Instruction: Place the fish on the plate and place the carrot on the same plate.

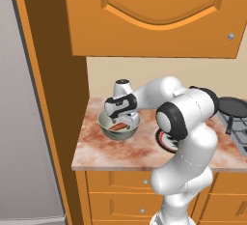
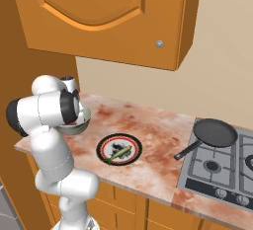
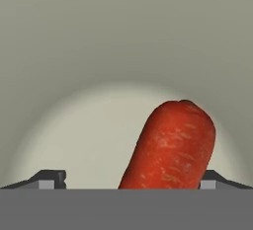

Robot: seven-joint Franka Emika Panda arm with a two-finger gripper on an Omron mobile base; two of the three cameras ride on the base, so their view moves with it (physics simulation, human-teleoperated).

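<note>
The orange-red carrot [image 1: 117, 127] lies inside the grey-green bowl [image 1: 103, 122] at the counter's left end. My gripper [image 1: 118, 121] reaches down into that bowl. In the hand view the carrot [image 3: 170, 147] stands between the fingertips [image 3: 49, 178], close to the right one, with a gap on the left. The gripper [image 3: 131, 179] is open around it. The green-yellow fish [image 2: 118, 153] lies across the white centre of the black-rimmed plate [image 2: 133, 142], to the right of the bowl [image 2: 81, 123]. In the left base view the arm hides most of the plate [image 1: 161, 144].
A black frying pan [image 2: 215, 132] rests on the gas stove [image 2: 222, 170] at the right. A wooden wall cabinet [image 2: 108, 17] hangs above the counter, and a tall side panel [image 1: 53, 98] stands left of the bowl. Marbled counter [image 2: 158, 125] lies between plate and stove.
</note>
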